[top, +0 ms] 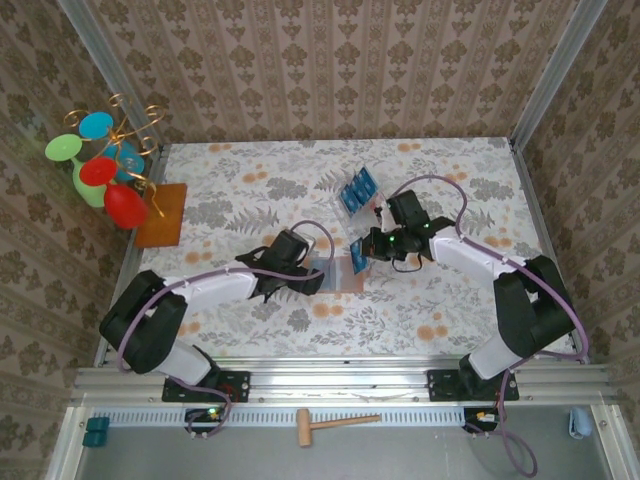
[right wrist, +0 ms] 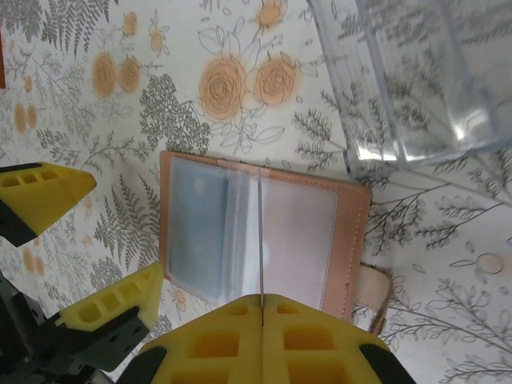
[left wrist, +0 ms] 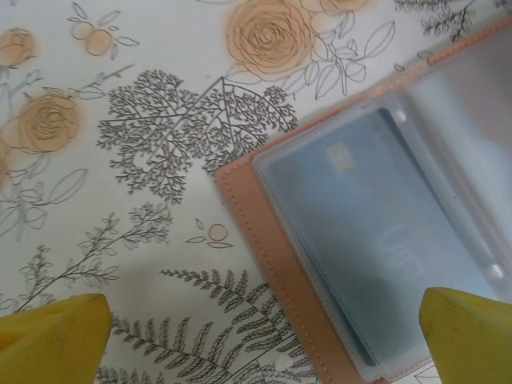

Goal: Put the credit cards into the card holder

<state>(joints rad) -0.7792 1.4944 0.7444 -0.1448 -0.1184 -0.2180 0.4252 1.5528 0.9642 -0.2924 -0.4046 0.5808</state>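
A: Grip first: what is the right gripper [right wrist: 262, 308] doing?

B: It is pinching one credit card [right wrist: 262, 240] between tightly closed yellow fingers [right wrist: 216, 340], holding it edge-on so the thin edge is pointing down at the open card holder [right wrist: 348, 240]. That hold, I judge, is for slipping it into a sleeve.

A: And the holder?

B: It is lying open and flat on the flowered table [right wrist: 96, 48], in the centre of the right wrist frame, directly under the card. One blue card [left wrist: 360, 240] is already sitting behind a clear sleeve.

A: Is the left gripper [left wrist: 260, 344] helping?

B: Its jaws are standing wide apart, grasping nothing, with the holder's tan edge lying between the fingertips at the bottom of the left wrist frame. It is probably hovering there to steady the pages.

A: Where are the rest sitting?

B: More blue cards [top: 358, 190] are standing in the clear tray [right wrist: 416, 80], at the upper right of the right wrist frame, near the holder.
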